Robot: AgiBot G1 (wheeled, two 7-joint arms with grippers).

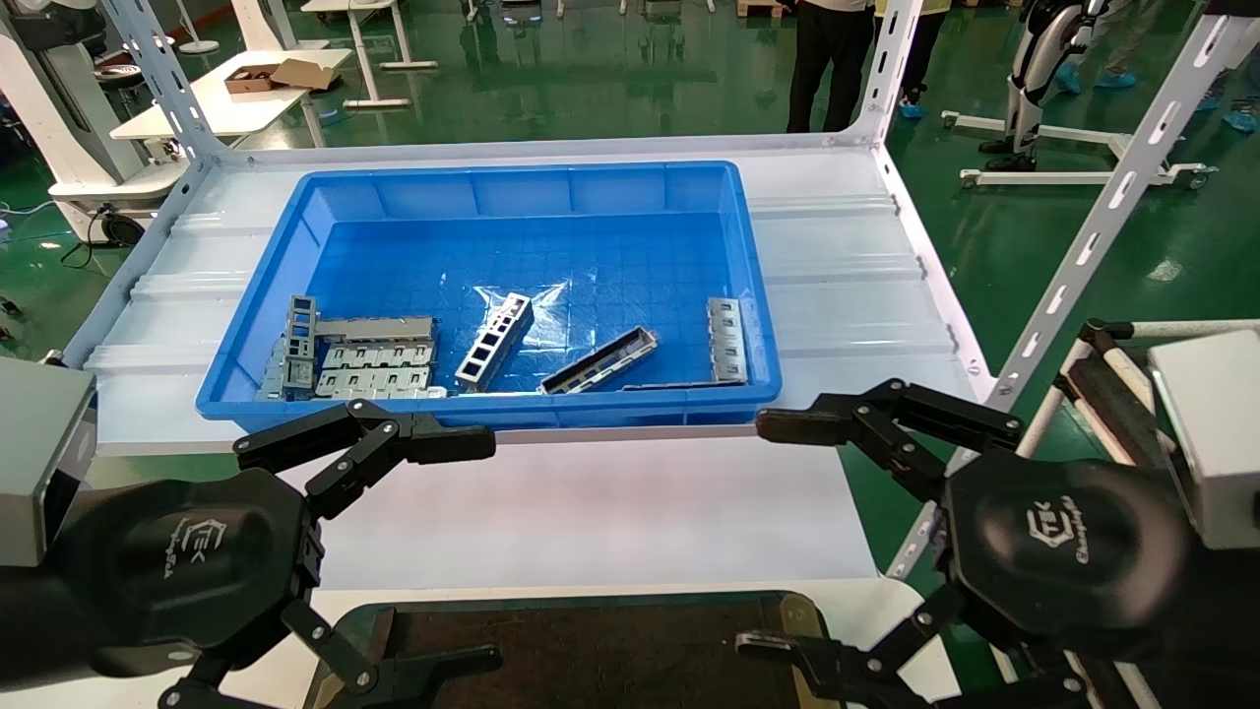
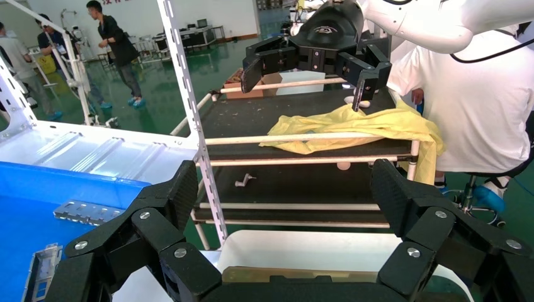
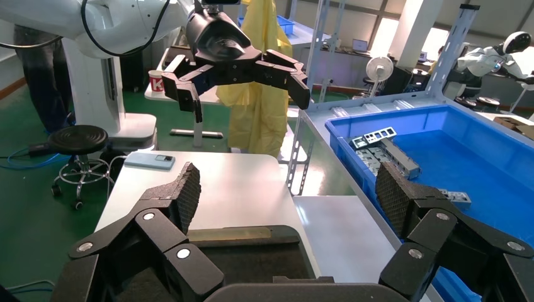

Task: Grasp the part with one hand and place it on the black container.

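Both tools, left (image 1: 448,551) and right (image 1: 778,532), hang wide open and empty; we judge nothing done, the part (image 1: 598,360) lying in the blue bin (image 1: 246,325).

A glossy green floor (image 1: 610,79) is being lit from above; white tables (image 1: 246,98) are being kept behind the bench (image 1: 837,256).

Slim grey slotted part (image 1: 598,360) lying flat and slantwise on the bin floor, ahead of both grippers, nearer the left gripper than the right gripper, touched by neither. Black container (image 1: 591,650) with matte floor and dark rim, directly below and between the two spread grippers.
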